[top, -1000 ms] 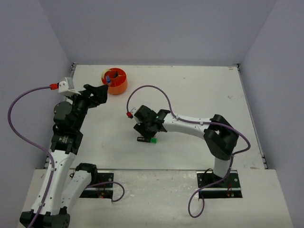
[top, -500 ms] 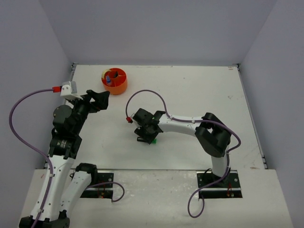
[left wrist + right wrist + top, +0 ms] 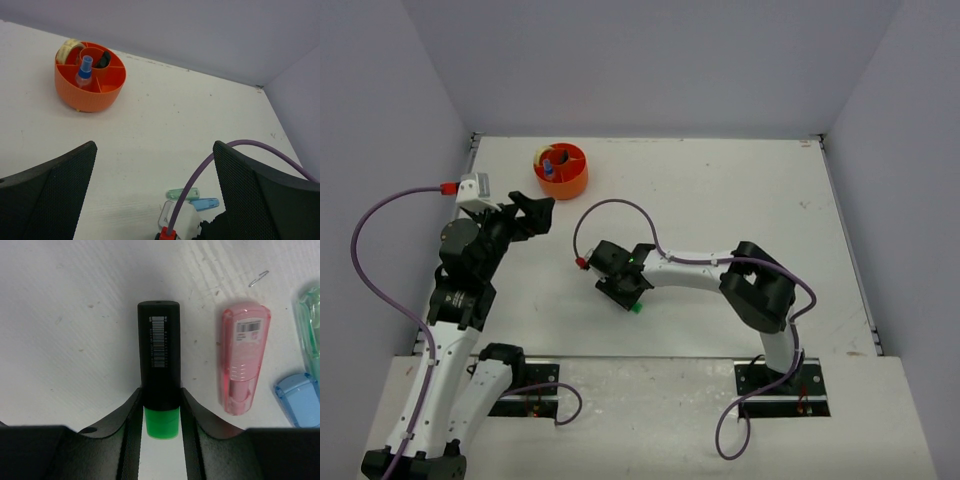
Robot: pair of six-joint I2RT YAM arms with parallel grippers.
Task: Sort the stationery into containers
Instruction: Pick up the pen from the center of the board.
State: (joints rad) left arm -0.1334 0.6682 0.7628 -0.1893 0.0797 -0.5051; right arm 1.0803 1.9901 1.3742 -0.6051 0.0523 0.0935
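A black highlighter [image 3: 159,350] with a green end lies on the white table, and my right gripper [image 3: 160,392] is shut on it, both fingers pressing its sides just above the green cap. From above, that gripper [image 3: 623,290] sits at mid table with the green end [image 3: 634,308] poking out. Beside it lie a pink piece [image 3: 243,360], a mint piece [image 3: 312,325] and a blue piece [image 3: 300,397]. The round orange organiser [image 3: 570,183] stands at the far left and holds a blue-capped bottle [image 3: 84,72]. My left gripper [image 3: 528,212] hangs open and empty, short of the organiser [image 3: 90,97].
A beige ring [image 3: 69,47] and a dark item [image 3: 104,60] sit in the organiser's compartments. A small paper clip [image 3: 257,278] lies on the table past the pink piece. The right arm's purple cable [image 3: 200,175] arcs over the mint piece [image 3: 182,193] and blue piece [image 3: 206,204].
My right gripper has slid left and nearer along the table and its jaws have narrowed onto the green-ended highlighter. The left arm shifted slightly, still open.
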